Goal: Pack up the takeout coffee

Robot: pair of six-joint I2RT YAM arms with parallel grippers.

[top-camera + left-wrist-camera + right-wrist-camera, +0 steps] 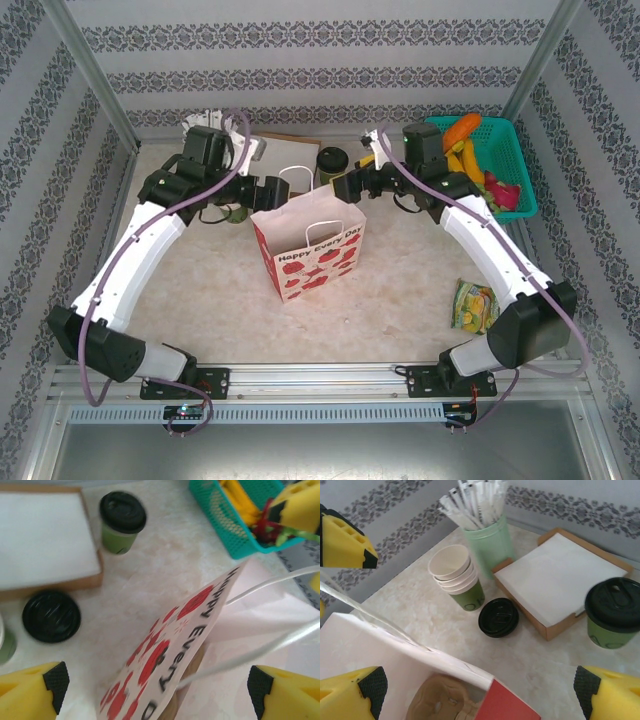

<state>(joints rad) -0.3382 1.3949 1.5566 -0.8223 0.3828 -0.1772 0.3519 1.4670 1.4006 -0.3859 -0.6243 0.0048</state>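
Note:
The takeout coffee (pixel 332 165), a pale-green cup with a black lid (pixel 612 612), stands upright at the back of the table, behind the white paper bag (pixel 310 245) printed with red shapes. In the left wrist view the coffee (pixel 121 522) is far from the fingers. My left gripper (pixel 278 190) is open at the bag's left top rim, with the bag wall (pixel 170 650) between its fingers. My right gripper (pixel 345 187) is open at the right rim, above the bag's mouth, where a brown cardboard cup carrier (pixel 437 702) lies inside. Neither gripper holds anything.
A loose black lid (pixel 499 617), a stack of cream cups (pixel 455 577), a green cup of white sticks (pixel 487 540) and a brown box of napkins (pixel 560 577) crowd the back. A teal basket (pixel 512 150) of fruit stands at the back right; a snack packet (pixel 475 305) lies at the right.

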